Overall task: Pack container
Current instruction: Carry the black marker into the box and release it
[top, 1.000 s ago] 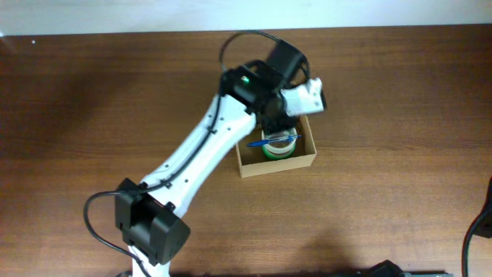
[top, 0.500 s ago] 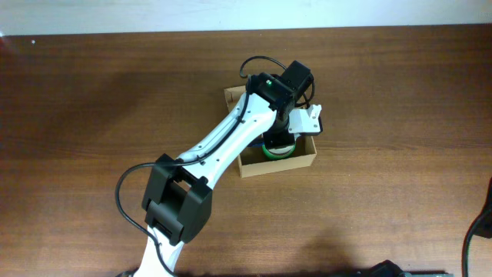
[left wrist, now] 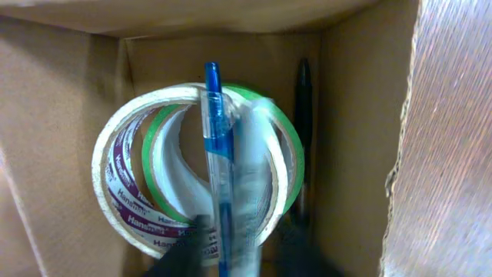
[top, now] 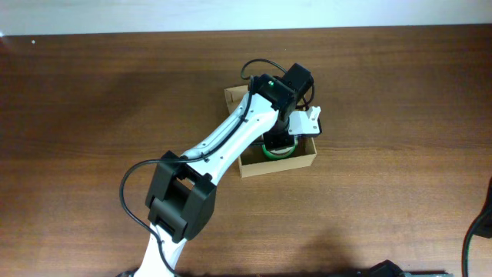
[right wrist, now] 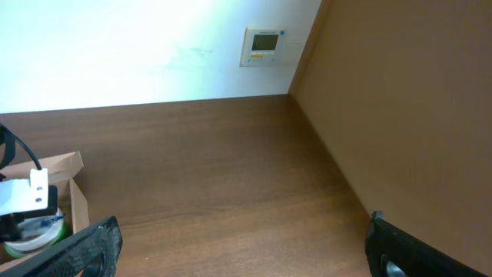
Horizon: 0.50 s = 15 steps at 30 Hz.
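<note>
Dark, blurred fingers of the left gripper stand apart, apparently holding nothing, low inside the container directly under that wrist. Between them begins a blue pen, its long axis running straight away across the tape rolls. A black pen lies beside the right wall. The right gripper, fingers spread, hangs well apart from the container.

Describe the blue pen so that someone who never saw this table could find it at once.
On the brown wooden table stands an open cardboard container. Inside it lie two tape rolls, and the blue pen rests across their top. The black pen beside it sits lower, against the box wall, while this one is bright blue.
</note>
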Each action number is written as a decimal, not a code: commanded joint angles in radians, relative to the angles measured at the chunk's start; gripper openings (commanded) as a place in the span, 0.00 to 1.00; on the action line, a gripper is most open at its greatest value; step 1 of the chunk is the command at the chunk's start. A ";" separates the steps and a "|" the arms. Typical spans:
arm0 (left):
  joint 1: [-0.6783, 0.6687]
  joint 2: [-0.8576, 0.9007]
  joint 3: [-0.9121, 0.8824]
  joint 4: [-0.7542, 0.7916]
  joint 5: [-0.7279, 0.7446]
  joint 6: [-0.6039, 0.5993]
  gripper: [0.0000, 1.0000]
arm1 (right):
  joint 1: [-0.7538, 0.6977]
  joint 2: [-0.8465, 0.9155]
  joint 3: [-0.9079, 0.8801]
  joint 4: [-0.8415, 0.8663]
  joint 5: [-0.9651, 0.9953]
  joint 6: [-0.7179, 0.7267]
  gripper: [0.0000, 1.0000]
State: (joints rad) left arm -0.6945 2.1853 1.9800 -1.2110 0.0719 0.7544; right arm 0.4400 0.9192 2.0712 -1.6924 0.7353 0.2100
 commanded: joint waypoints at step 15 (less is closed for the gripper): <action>0.011 0.008 0.143 0.082 -0.223 -0.192 0.86 | -0.002 0.001 0.009 0.013 0.009 0.003 0.99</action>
State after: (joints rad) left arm -0.6945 2.1887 2.0167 -1.1358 -0.0502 0.6605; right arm 0.4400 0.9188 2.0712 -1.6901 0.7353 0.2100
